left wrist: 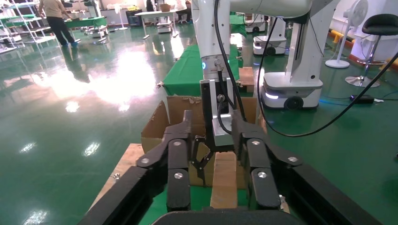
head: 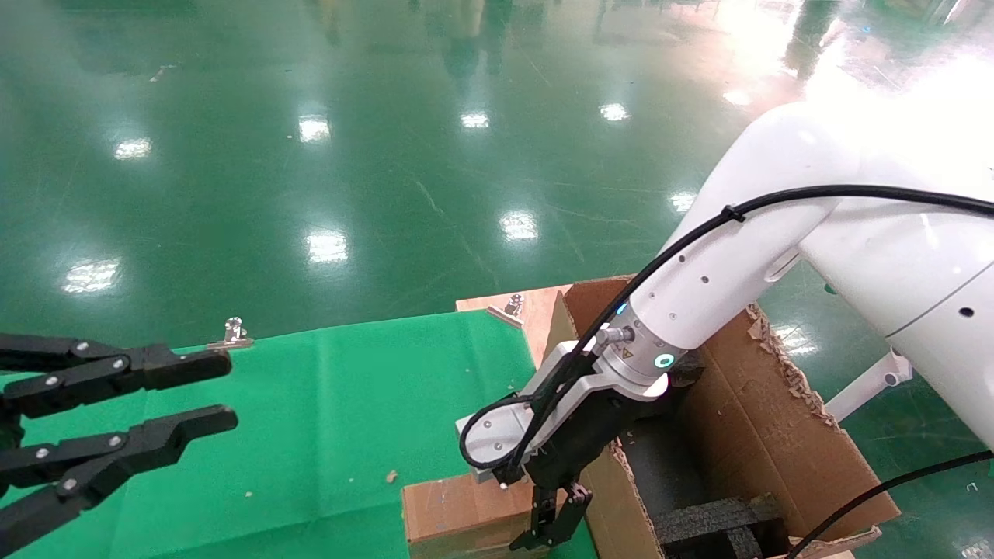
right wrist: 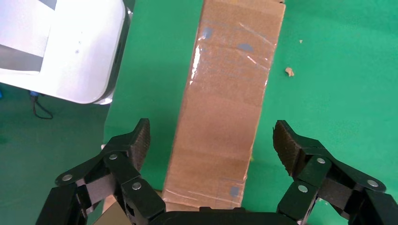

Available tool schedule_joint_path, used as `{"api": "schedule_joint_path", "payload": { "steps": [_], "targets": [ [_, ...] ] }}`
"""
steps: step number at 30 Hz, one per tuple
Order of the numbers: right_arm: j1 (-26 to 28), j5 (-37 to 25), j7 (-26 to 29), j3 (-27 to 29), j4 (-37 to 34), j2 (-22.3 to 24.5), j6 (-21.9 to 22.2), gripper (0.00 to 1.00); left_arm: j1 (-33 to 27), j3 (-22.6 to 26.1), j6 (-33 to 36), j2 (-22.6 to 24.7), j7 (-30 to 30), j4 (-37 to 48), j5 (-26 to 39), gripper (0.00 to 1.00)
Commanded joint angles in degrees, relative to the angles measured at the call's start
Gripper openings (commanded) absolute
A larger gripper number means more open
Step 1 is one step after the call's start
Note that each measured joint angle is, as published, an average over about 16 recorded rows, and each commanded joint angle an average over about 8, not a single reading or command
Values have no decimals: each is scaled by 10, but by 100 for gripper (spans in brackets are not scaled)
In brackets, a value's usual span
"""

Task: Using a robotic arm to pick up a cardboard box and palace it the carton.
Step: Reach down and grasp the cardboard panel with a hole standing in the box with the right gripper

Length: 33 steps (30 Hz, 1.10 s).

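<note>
Cardboard box (right wrist: 224, 117), taped, oblong, between right gripper (right wrist: 212, 143) pads.

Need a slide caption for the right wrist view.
Open right pincer straddling the taped brown cardboard box lying on green cloth.

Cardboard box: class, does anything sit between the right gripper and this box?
Nothing visible does. The right gripper hangs directly above the cardboard box with its jaws spread wide, one on each side of it and neither touching. Mostly bare green cloth lies around the box.
</note>
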Motion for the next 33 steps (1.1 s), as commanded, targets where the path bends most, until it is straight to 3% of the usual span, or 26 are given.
{"api": "schedule_joint_path", "payload": {
  "steps": [1, 26, 33],
  "targets": [
    [-1, 0, 1, 2, 0, 1, 0, 0, 0, 0, 0, 0, 0, 0, 0, 100],
    [-3, 4, 3, 7, 0, 4, 2, 0, 0, 0, 0, 0, 0, 0, 0, 100],
    [14, 41, -1, 13, -2, 22, -1, 0, 0, 0, 0, 0, 0, 0, 0, 100]
  ]
}}
